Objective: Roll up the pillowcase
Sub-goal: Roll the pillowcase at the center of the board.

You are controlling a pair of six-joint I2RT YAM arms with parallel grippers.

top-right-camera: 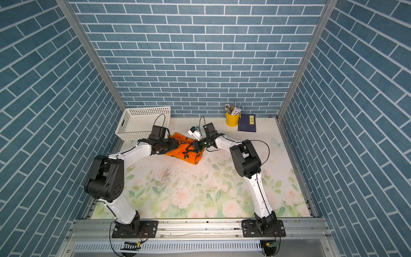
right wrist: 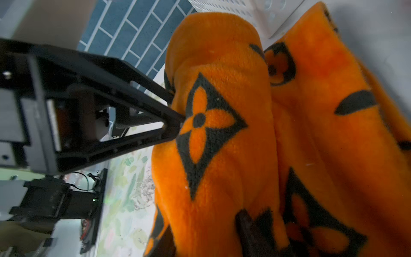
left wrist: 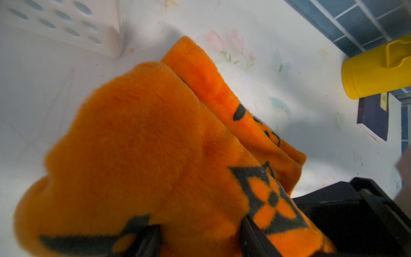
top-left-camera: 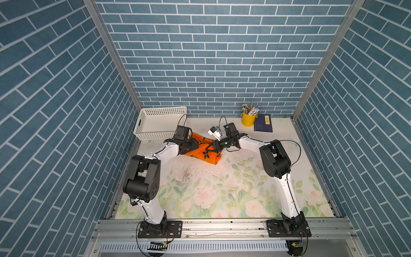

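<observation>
The pillowcase (top-left-camera: 205,154), orange plush with black flower motifs, lies bunched in a thick, partly rolled bundle at the back middle of the table; in both top views it sits between the two arms (top-right-camera: 185,153). My left gripper (top-left-camera: 196,144) comes in from the left and is part open at the left end of the bundle. In the left wrist view its jaws (left wrist: 201,238) stand apart at a thick fold of the pillowcase (left wrist: 144,144). From the right, my right gripper (top-left-camera: 210,148) stands open, its fingers astride the roll (right wrist: 222,144) in the right wrist view (right wrist: 208,235).
A white perforated basket (top-left-camera: 160,124) stands at the back left, close behind the left wrist. Just behind the pillowcase is my right gripper's small white and blue wrist camera. A yellow pen cup (top-left-camera: 248,119) and a dark blue book (top-left-camera: 263,123) are at the back right.
</observation>
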